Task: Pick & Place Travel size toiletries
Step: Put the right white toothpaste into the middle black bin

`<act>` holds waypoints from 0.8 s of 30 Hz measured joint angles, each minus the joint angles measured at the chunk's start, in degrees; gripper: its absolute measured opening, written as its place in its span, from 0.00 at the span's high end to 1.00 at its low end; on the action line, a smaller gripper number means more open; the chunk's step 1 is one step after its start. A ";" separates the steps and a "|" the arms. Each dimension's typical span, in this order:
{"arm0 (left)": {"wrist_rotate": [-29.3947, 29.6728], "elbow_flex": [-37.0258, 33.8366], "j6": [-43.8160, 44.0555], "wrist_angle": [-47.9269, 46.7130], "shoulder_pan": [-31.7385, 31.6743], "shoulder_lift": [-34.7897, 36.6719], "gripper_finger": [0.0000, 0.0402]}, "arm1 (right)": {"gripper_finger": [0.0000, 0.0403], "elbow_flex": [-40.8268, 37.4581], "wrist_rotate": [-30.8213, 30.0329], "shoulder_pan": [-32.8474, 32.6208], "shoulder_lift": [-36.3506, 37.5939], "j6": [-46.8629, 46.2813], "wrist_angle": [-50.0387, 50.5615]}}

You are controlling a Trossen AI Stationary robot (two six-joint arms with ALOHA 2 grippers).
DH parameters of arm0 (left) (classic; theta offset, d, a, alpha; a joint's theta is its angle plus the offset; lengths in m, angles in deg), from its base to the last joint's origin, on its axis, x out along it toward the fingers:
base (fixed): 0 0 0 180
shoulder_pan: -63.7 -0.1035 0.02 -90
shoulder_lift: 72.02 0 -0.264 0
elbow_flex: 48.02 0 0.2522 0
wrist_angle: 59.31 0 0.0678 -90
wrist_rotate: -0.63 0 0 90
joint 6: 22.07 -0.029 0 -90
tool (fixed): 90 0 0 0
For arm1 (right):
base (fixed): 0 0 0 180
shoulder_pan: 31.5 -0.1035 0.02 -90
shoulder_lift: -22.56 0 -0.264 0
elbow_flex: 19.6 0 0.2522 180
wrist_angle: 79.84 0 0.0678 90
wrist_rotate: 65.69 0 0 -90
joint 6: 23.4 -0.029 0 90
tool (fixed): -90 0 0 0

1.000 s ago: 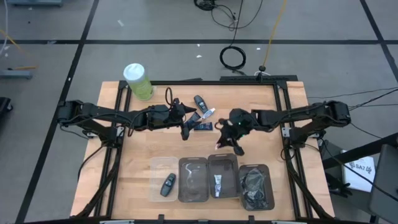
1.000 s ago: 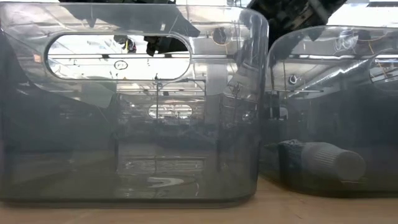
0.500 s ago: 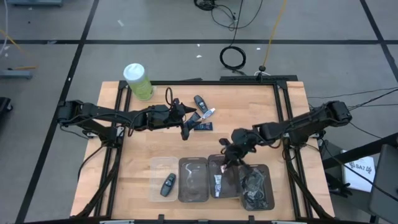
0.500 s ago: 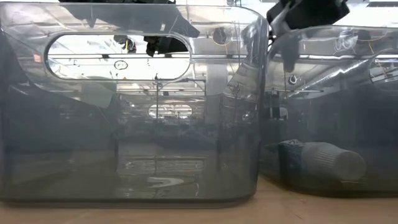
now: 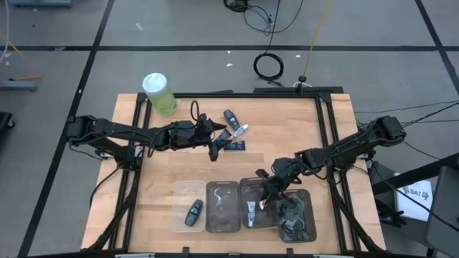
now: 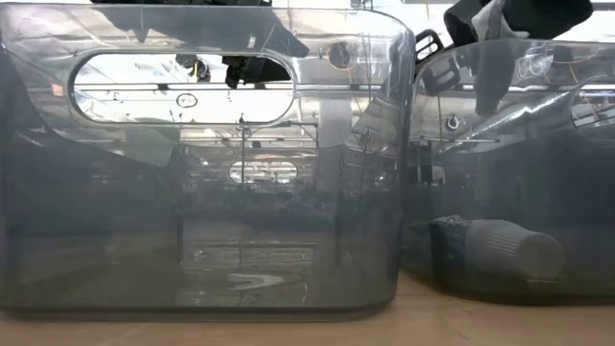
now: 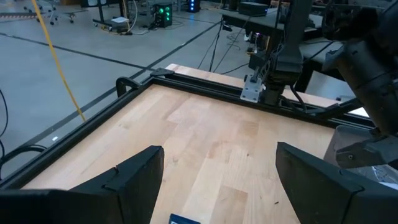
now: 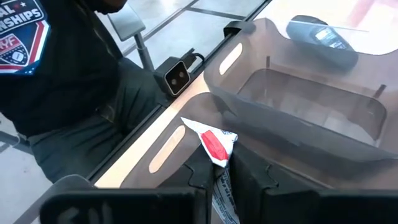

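Observation:
My right gripper [image 5: 266, 199] is shut on a white sachet with a red mark [image 8: 215, 144], over the third grey bin [image 5: 244, 183]. That bin holds a white tube with a pale cap [image 5: 251, 213], which also shows in the low view [image 6: 495, 250]. My left gripper [image 5: 213, 151] is open and empty at mid-table, its fingers wide apart in the left wrist view [image 7: 217, 180]. Beside it a dark navy sachet [image 5: 233, 145] and a white tube with blue marks [image 5: 239, 131] lie flat on the table. My right gripper pinches the sachet between its two fingers [image 8: 194, 179], holding its lower part [image 8: 221, 177]. The red-marked end [image 8: 217, 146] sticks out past the fingertips. The fingers slant down toward the table's near edge. The sachet is lifted clear, above the bin.
A dark toiletry bottle [image 5: 229, 117] lies at the back, another [image 5: 193, 213] in the clear left bin [image 5: 179, 188]. The second bin [image 5: 222, 208] and a bin of black cables [image 5: 295, 215] flank the third. A green canister [image 5: 159, 93] stands far left. A person in a dark shirt [image 8: 62, 74] is beyond the near edge.
My right gripper has gone from mid-table toward the near edge with the sachet and now hangs over the third bin. It has stayed shut on the sachet, which stays clear of the table.

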 joint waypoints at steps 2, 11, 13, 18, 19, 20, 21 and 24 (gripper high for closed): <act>0.00 0.00 0.01 0.00 0.01 0.00 0.25 | 0.93 0.00 -0.19 0.06 0.00 0.00 -0.05; 0.00 0.00 -0.08 -0.02 0.01 0.00 0.25 | 0.89 0.00 -0.24 0.24 0.02 0.78 -0.06; 0.00 0.00 -0.10 -0.03 0.01 0.00 0.24 | 0.85 0.00 -0.25 0.30 0.02 1.11 -0.08; 0.01 0.00 -0.15 -0.04 0.02 0.00 0.25 | 0.74 0.00 -0.24 0.99 0.02 1.04 -0.06; 0.02 0.00 -0.15 -0.05 0.01 0.00 0.25 | 0.73 0.00 -0.24 1.19 0.02 0.96 -0.06; 0.02 0.00 -0.15 -0.06 0.01 0.00 0.26 | 0.71 0.00 -0.24 1.35 0.02 0.94 -0.08; 0.01 0.00 -0.16 -0.07 0.02 0.00 0.26 | 0.69 0.00 -0.26 1.53 0.02 0.94 -0.06; 0.01 0.00 -0.19 -0.07 0.01 0.00 0.27 | 0.66 0.00 -0.24 2.09 0.02 0.92 -0.08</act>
